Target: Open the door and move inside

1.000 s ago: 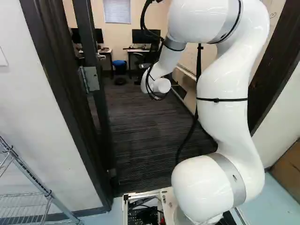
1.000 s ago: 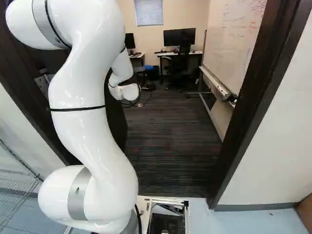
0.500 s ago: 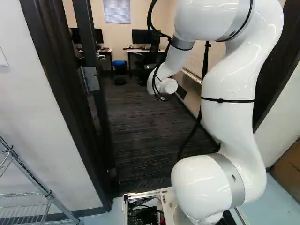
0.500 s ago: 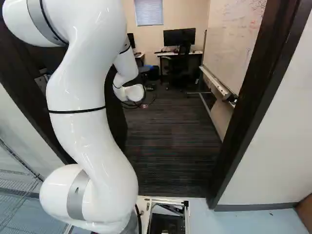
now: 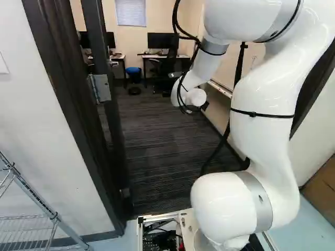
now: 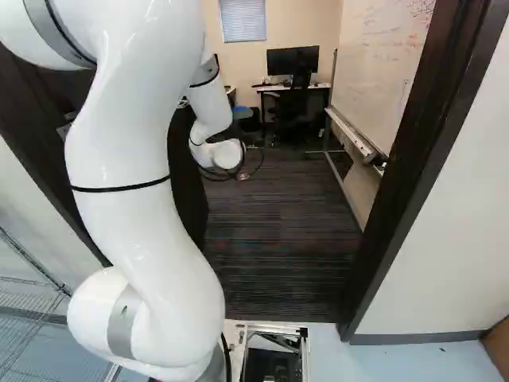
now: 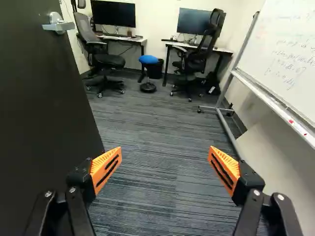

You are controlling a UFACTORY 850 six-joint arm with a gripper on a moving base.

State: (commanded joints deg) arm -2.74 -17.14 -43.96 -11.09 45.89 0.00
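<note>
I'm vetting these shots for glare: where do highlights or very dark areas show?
Left base view: highlights on the white arm, a very dark door frame; right base view: similar highlights; wrist view: a near-black door, its handle shiny.

Glossy white arm, black cables

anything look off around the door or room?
Nothing major: door open, blue stool upright, end effector open. Only oddity: small dark speck on the pale floor near the baseboard, right base view; can't tell what.
</note>
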